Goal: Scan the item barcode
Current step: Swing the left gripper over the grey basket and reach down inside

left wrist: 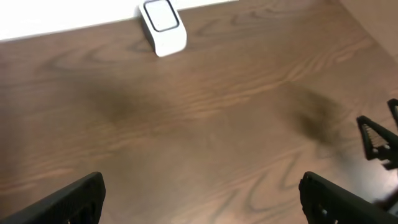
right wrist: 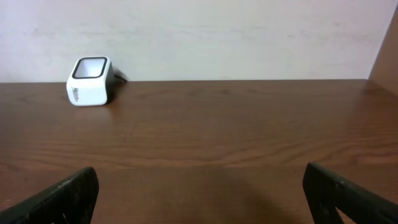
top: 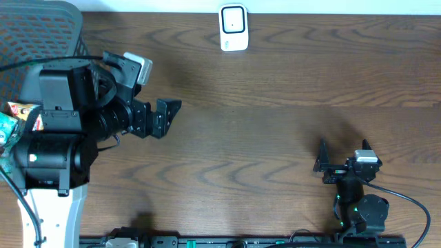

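Dark wood-grain desk point(top: 275, 138) carries a white barcode scanner point(top: 233, 27) at its far edge, well apart from both arms. The left end effector point(top: 169, 118) hangs over the desk's left side, its jaws spread wide with nothing between them. The right end effector point(top: 343, 157) sits near the front right, likewise wide open and empty. Colourful packets point(top: 17, 117) show at the left edge in a grey mesh basket point(top: 41, 27), partly hidden under the left arm.
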You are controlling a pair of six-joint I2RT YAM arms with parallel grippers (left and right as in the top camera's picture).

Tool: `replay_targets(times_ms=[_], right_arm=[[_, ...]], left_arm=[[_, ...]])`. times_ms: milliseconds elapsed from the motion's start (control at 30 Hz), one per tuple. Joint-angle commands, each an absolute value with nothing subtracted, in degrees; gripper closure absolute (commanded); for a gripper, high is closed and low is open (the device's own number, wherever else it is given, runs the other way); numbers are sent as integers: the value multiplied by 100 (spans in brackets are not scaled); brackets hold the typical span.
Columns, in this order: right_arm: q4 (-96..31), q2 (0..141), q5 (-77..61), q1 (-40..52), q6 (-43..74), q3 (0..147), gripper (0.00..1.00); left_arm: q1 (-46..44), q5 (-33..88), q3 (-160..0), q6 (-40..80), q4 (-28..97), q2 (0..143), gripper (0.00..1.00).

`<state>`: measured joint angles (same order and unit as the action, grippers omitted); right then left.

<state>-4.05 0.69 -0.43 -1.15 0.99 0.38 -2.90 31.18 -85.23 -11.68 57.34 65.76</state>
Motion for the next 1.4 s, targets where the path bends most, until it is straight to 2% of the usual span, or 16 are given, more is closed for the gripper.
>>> replay_targets(times_ms=[0, 100, 333, 533, 767, 933, 1233, 1367], right_arm=[[-434, 38, -36, -71, 54, 32, 1], [-434, 38, -36, -71, 54, 32, 1], [-434, 38, -36, -71, 56, 32, 1], [-434, 38, -36, -71, 54, 32, 1], [-434, 38, -36, -71, 56, 32, 1], [-434, 38, -36, -71, 56, 32, 1], [-434, 38, -36, -71, 56, 32, 1], [-434, 38, -36, -71, 56, 32, 1]], left_arm=[[-217, 2532, -8871, -1208, 5553, 6613, 2], [64, 1809, -9343, -1168, 5618, 6858, 3], [1282, 1431, -10820, -674, 5892, 7975, 2], [2307, 327, -10910, -464, 5745, 8508, 2], [3151, 285, -10899, -464, 5800, 8816, 3], [3527, -528, -10899, -462, 5927, 9118, 3], [3728, -508, -10899, -794, 6169, 9843, 2], [3721, -932, -10897, -856, 6324, 10320, 2]])
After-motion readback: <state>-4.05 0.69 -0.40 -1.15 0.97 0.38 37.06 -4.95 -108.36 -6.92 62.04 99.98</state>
